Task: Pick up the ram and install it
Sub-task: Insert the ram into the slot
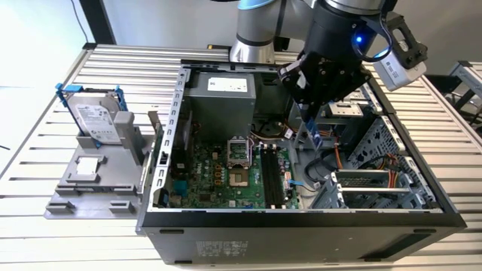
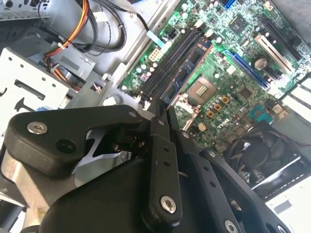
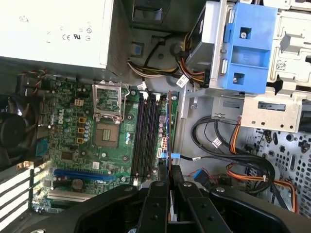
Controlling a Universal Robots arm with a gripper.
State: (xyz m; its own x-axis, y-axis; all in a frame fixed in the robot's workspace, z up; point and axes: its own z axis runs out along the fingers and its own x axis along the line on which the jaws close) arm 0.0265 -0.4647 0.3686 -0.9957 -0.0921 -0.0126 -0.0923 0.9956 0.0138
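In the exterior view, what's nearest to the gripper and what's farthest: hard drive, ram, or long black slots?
1. The ram, held in the gripper.
2. The long black slots, below it on the motherboard.
3. The hard drive, outside the case, at the exterior view's left.

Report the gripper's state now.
Gripper: jaws closed on the ram, holding it over the motherboard.

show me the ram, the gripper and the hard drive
the ram [image 2: 189, 68]: second wrist view, middle of its blue face
the gripper [image 3: 170, 171]: first wrist view, midway between its fingertips, closed on the ram's edge
the hard drive [image 1: 96, 117]: exterior view, on its white label
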